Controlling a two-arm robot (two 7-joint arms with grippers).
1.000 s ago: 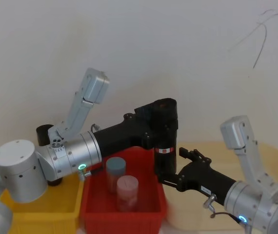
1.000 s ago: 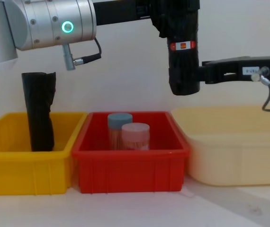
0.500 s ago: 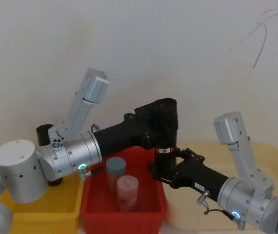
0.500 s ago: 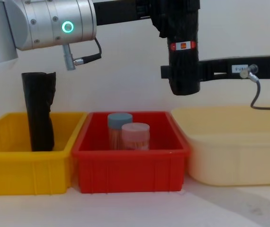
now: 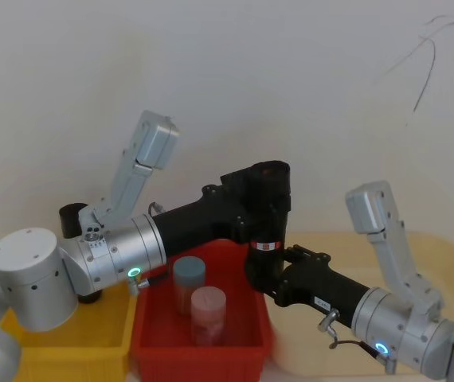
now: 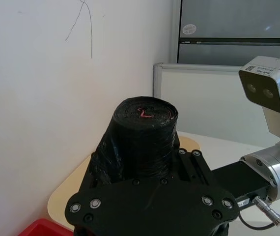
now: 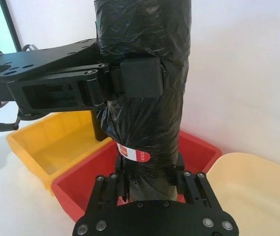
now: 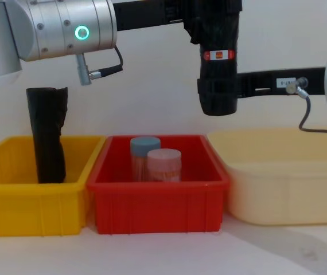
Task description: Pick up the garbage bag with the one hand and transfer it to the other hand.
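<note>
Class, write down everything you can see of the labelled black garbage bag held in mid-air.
The garbage bag is a black roll of crinkled glossy plastic, upright, with a red-and-white label band round its lower half. It hangs above the red bin, touching no bin. The left gripper clamps its upper part; the right gripper grips it below the label.

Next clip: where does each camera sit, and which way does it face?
Head: up top, facing down on the garbage bag above the red bin; left arm and right arm show.
Chest: lower, facing level across the bins; arms enter high.
Left wrist: behind the left gripper, facing the bag's end; right arm beyond.
Right wrist: behind the right gripper, facing the bag's label; left gripper holds it higher.
Shared: head and chest both show the jars.
</note>
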